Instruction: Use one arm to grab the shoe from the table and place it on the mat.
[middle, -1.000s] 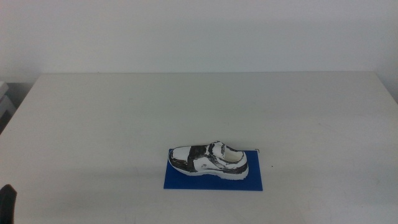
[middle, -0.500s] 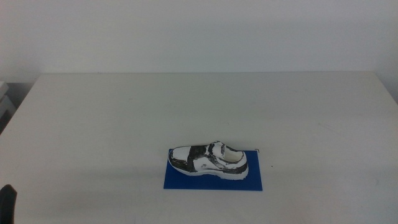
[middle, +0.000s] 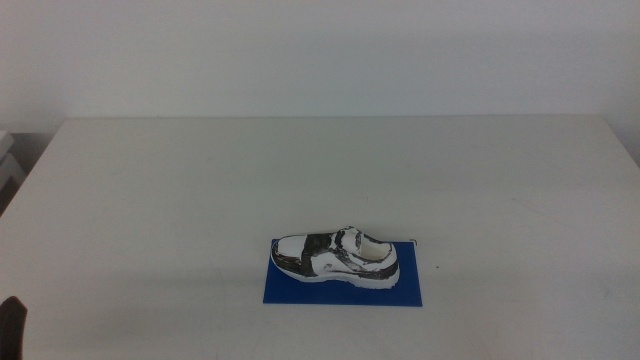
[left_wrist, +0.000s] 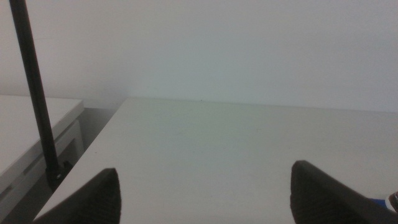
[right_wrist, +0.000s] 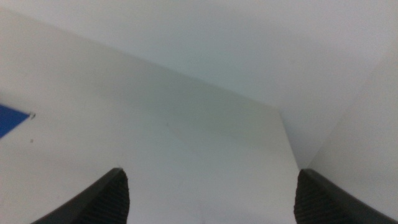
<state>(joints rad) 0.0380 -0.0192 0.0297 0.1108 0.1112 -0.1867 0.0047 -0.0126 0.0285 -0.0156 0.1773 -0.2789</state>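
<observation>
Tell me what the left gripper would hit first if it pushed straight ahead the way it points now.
Probably nothing soon: the open left gripper faces bare table, with only the far edge and wall beyond. The shoe on the mat sits off to the side of that line, though depth is hard to judge.

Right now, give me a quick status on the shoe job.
Shoe sits on mat. Left gripper open, parked at table's near-left corner. Right gripper open, off to the side. Nothing in the way.

Bright, even light, faint shadows; both wrist views look slightly soft.
</observation>
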